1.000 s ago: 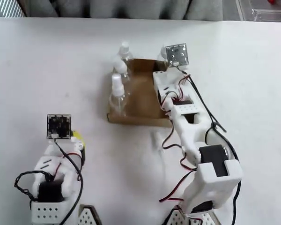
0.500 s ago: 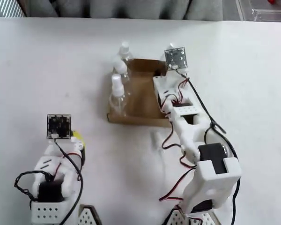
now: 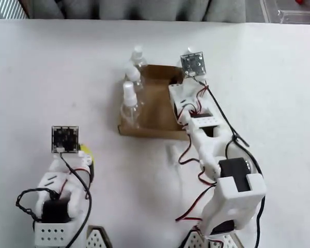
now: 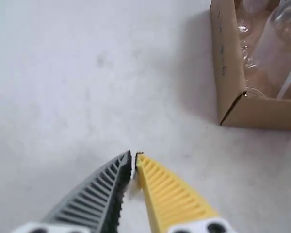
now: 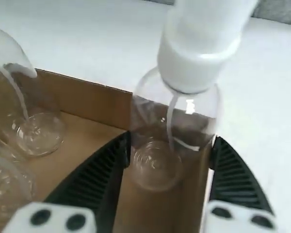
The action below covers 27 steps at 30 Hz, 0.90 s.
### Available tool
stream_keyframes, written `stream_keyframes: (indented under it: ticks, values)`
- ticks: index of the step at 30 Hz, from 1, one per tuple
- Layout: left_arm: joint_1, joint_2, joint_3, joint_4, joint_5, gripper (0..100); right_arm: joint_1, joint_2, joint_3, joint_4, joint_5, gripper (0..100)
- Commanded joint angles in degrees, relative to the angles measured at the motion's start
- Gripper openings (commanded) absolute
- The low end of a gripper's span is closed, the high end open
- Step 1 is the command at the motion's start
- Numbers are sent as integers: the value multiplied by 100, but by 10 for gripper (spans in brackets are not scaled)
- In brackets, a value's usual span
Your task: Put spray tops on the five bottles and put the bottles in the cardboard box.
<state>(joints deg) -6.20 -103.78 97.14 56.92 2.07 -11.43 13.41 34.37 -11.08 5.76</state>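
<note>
A clear bottle (image 5: 174,121) with a white spray top stands in the cardboard box's (image 3: 155,101) far right corner. My right gripper (image 5: 170,141) is shut on it, its black fingers (image 5: 104,167) pressed to both sides. The bottle's cap (image 3: 186,51) peeks past the right arm's (image 3: 206,134) wrist camera. Three more capped bottles (image 3: 130,98) stand along the box's left side; their bases (image 5: 36,126) rest on the box floor. My left gripper (image 4: 134,158) is shut and empty, low over bare table near the front left (image 3: 85,154), short of the box's corner (image 4: 230,73).
The white table (image 3: 51,77) spreads wide to the left of and behind the box. A clear plastic container (image 3: 292,10) sits at the far right edge. Red and black cables (image 3: 188,155) hang along the right arm, in front of the box.
The right wrist has shifted slightly left and toward the box with the bottle in its grip. The left arm has stayed still.
</note>
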Motion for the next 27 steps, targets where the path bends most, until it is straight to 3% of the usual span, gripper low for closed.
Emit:
stream_keyframes:
  ticks: [1, 18, 27]
  values:
    - [-57, -84, -18, 9, -62, 24, -57, -75, -18, -75, 527, 208]
    - [-57, -84, -18, 0, -62, 24, -180, -101, 79, -75, 598, 210]
    - [-57, -84, -18, 0, -62, 24, -171, -84, 105, -48, 607, 317]
